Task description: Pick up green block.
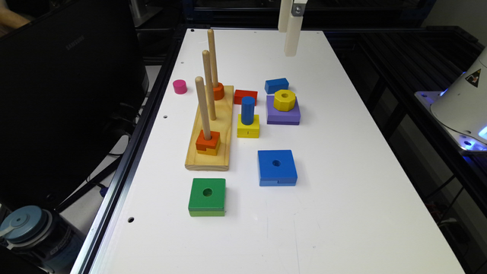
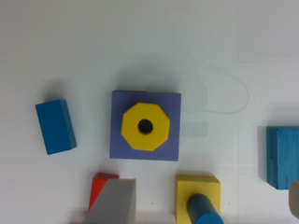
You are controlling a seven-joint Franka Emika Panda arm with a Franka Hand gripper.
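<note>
Task barely begun, judging by the layout: nothing grasped, the whole approach, descent and grip are left.

Going left to right in the exterior view: pink cylinder sits far left near the table edge. Next, the wooden peg board with three upright pegs, an orange block on the near peg. The green block lies flat on the table just near of the board's near end, hole up, untouched, nothing on it. To its right and slightly farther, the blue square block, apart from it. Farther back: yellow cube with a blue cylinder standing on it, red block, purple square carrying a yellow octagon, small blue block.

Gripper hangs high over the far end of the table, well apart from the green block. Jaws: grey finger parts show at the wrist view's edge, holding nothing, but how wide they stand I cannot tell.
</note>
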